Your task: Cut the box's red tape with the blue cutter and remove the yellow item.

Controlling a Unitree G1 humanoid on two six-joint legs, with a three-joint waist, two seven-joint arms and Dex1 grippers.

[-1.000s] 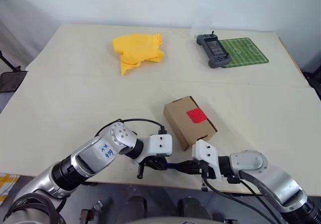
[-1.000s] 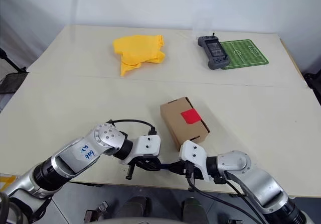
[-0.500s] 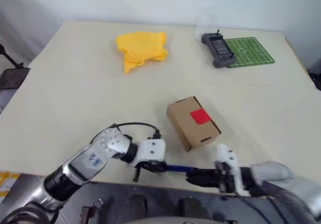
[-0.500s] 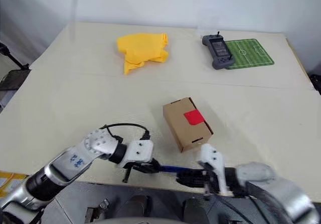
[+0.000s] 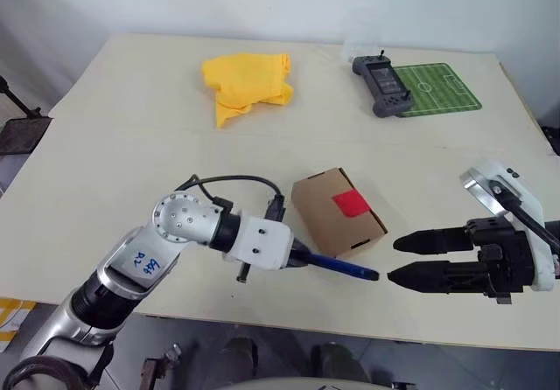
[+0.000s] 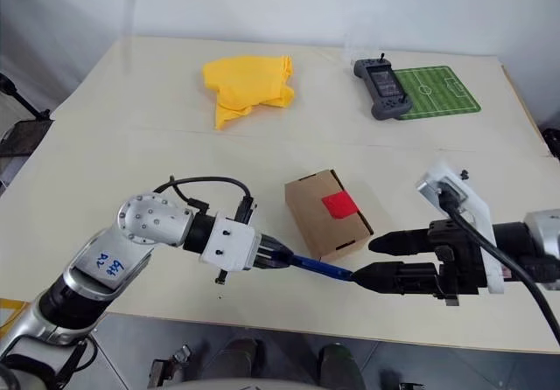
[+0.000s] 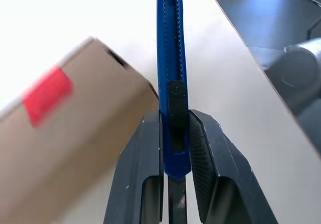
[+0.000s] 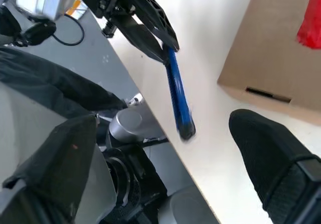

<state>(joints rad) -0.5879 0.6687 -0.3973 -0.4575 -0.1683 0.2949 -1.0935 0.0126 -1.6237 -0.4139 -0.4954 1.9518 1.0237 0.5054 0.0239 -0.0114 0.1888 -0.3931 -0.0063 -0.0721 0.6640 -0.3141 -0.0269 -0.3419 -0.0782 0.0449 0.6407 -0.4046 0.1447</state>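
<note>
left gripper (image 5: 296, 254) clamps the blue cutter (image 5: 337, 266) beside the box (image 5: 337, 213).
right gripper (image 5: 392, 260) at 3 o'clock, fingers (image 5: 433, 241) apart, empty.

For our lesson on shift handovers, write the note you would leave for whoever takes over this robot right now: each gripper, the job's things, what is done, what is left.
Left gripper: shut on the slim blue pen-shaped cutter, which points toward the right gripper.
Right gripper: open, holding nothing, off the cutter's tip.
The small brown cardboard box sits near the table's front edge, flaps closed, the red tape patch uncut on top.
Done: cutter picked up, in the left gripper alone.
Left: cut the tape, open the box, take out the yellow item, which is not visible yet. The yellow cloth at the back is not it.
</note>
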